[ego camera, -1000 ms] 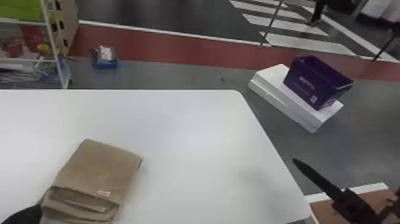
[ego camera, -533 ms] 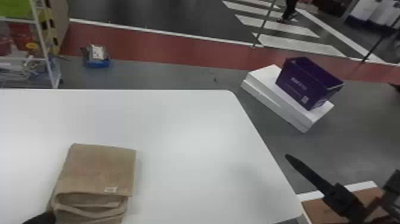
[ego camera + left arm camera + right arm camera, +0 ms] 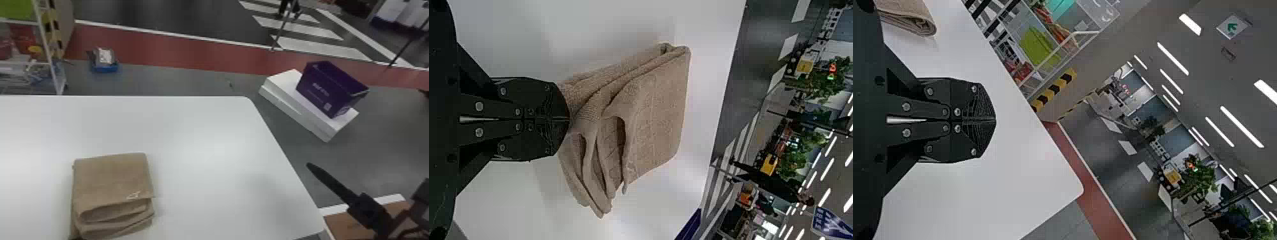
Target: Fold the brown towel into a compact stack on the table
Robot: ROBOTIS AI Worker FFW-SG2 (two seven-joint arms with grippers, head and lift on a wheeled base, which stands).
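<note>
The brown towel [image 3: 111, 178] lies as a folded, layered rectangle near the white table's front left, its loose folds toward the robot and a small pale label on top. Out of the head view, my left gripper [image 3: 75, 238] touches its near left corner. In the left wrist view my left gripper [image 3: 569, 120] is shut on the layered edge of the towel [image 3: 654, 110]. My right gripper [image 3: 308, 164] is beyond the table's right edge, away from the towel; its fingers are together in the right wrist view, where the right gripper [image 3: 995, 120] holds nothing.
White table [image 3: 198, 127] fills the left and middle, its right edge slanting toward my right arm. On the floor beyond, a purple box [image 3: 328, 89] rests on white boxes [image 3: 297, 111]. A brown-topped surface [image 3: 341, 225] lies below the right gripper. A rack [image 3: 48, 48] stands back left.
The towel has turned from a slant to nearly square with the table and shifted rightward, its near corner still with my left gripper. The head view has tilted slightly; my right gripper stays shut beside the table.
</note>
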